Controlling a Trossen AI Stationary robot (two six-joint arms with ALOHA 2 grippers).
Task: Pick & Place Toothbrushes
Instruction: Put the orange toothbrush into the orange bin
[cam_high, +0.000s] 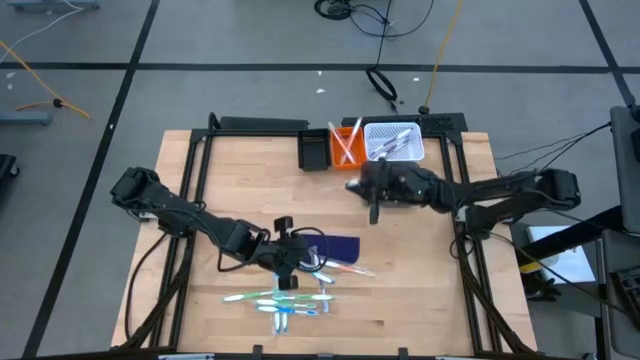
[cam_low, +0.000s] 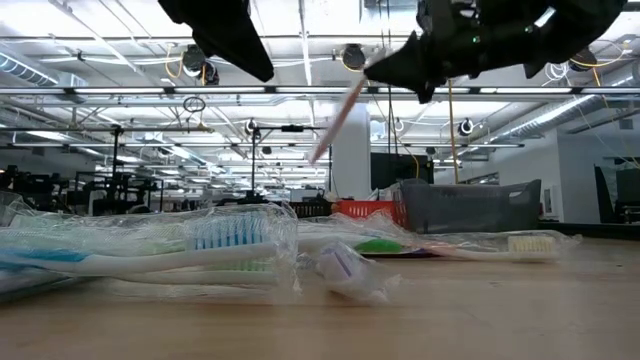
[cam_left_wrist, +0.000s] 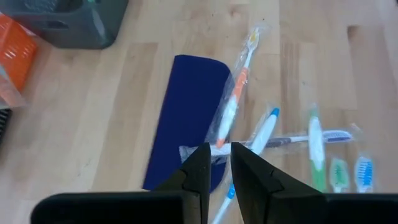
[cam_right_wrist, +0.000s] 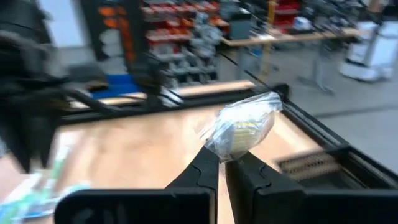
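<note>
Toothbrushes (cam_high: 285, 298): I count roughly nine wrapped ones loose by the blue mat (cam_high: 338, 247). Right gripper (cam_high: 374, 214) pinches one wrapped brush (cam_right_wrist: 244, 127) aloft near two bins (cam_high: 394, 141). Left gripper (cam_high: 288, 283) hovers over the pile, fingers slightly parted, empty.

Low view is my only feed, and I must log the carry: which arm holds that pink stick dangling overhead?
Observer: The right end effector, shut on a clear-wrapped orange-pink plastic toothbrush.
Operator: How near the bins?
Observer: Just short of the orange plastic bin, not yet over it.
Operator: And the left arm?
Observer: The left end effector hovers over the loose toothbrush pile beside the dark blue flat mat.
</note>
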